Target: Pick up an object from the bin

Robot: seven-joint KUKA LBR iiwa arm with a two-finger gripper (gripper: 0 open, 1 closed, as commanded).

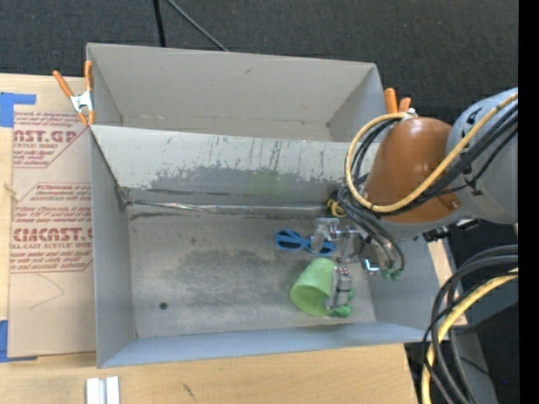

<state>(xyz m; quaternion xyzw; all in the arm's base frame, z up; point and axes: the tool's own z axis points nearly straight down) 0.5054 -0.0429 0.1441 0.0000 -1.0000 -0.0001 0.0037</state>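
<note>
Orange-capped arm (408, 171), pincer (343, 289) beside pale-green cup (312, 286) on its side

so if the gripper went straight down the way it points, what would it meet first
Probably the light green plastic cup lying on its side beside the gripper; depth is unclear, so it might reach the grey metal bin floor instead.

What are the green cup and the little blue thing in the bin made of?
Green cup: likely plastic, smooth, evenly light green, matte. Blue thing: probably plastic too, uniformly bright blue, though too small to be sure.
</note>
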